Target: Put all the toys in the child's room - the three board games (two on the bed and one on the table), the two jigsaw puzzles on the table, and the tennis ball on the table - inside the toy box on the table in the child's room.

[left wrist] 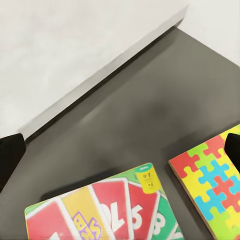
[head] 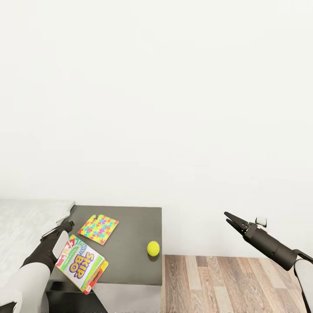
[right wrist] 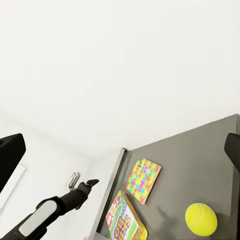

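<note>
The left gripper (head: 68,224) hovers over the dark surface (head: 130,261) above the SKIP-BO box (head: 80,264) overhanging its front edge; I cannot tell its fingers' state. It should descend squarely. The right gripper (head: 229,218), fingers wide apart, hangs off the surface's right side. One box, one jigsaw (head: 98,228), one ball (head: 153,248).

SKIP-BO box (left wrist: 100,210): cut by frame edge | jigsaw puzzle (left wrist: 212,185): partly cropped
</note>
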You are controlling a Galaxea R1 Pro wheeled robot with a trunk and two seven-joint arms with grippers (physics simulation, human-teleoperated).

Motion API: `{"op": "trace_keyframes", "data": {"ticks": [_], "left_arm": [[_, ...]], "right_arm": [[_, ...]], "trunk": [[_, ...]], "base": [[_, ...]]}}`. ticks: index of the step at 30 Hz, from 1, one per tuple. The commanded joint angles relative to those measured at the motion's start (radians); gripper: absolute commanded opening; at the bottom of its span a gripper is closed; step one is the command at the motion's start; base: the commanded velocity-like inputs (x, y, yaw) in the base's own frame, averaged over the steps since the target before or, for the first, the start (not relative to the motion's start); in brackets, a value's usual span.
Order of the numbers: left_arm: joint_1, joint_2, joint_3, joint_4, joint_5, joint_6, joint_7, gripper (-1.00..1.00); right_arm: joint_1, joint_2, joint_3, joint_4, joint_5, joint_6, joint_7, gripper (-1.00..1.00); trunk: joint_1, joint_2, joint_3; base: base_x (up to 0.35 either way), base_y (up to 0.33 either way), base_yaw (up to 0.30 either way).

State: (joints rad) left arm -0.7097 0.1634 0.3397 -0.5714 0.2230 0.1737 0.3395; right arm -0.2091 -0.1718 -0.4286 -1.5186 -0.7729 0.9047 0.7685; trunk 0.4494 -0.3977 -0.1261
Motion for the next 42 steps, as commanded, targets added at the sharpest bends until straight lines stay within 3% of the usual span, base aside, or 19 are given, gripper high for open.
{"op": "trace_keyframes", "data": {"ticks": [1, 18, 20, 25, 28, 42], "left_arm": [[-0.001, 0.000, -0.001, -0.001, 0.009, 0.003, 0.004, 1.00], [-0.002, 0.001, -0.002, 0.001, 0.010, -0.027, 0.004, 1.00], [-0.015, 0.000, -0.002, 0.001, 0.010, -0.024, 0.004, 1.00], [-0.137, -0.001, -0.005, 0.004, 0.007, 0.045, 0.005, 1.00], [-0.159, 0.001, -0.006, 0.005, 0.008, 0.074, 0.006, 1.00], [-0.177, 0.005, -0.006, 0.035, 0.007, 0.102, 0.006, 1.00]], "right_arm": [[-0.001, 0.000, -0.001, 0.000, 0.000, 0.005, 0.003, 1.00], [-0.001, 0.000, -0.003, 0.001, 0.001, 0.005, 0.002, 1.00], [-0.001, 0.000, -0.003, 0.002, 0.001, 0.005, 0.002, 1.00], [-0.001, -0.001, -0.002, 0.002, 0.001, 0.005, 0.002, 1.00], [-0.001, -0.001, -0.002, 0.003, 0.001, 0.005, 0.002, 1.00], [-0.001, -0.002, -0.002, 0.003, 0.001, 0.005, 0.002, 1.00]], "trunk": [[0.001, -0.002, -0.004], [0.001, -0.002, -0.032], [0.001, -0.002, -0.035], [0.001, -0.002, -0.043], [0.001, -0.002, -0.048], [0.001, -0.002, -0.071]], "base": [[0.000, 0.000, 0.000], [0.000, 0.000, 0.000], [0.000, 0.000, 0.000], [0.000, 0.000, 0.000], [0.000, 0.000, 0.000], [0.000, 0.000, 0.000]]}}
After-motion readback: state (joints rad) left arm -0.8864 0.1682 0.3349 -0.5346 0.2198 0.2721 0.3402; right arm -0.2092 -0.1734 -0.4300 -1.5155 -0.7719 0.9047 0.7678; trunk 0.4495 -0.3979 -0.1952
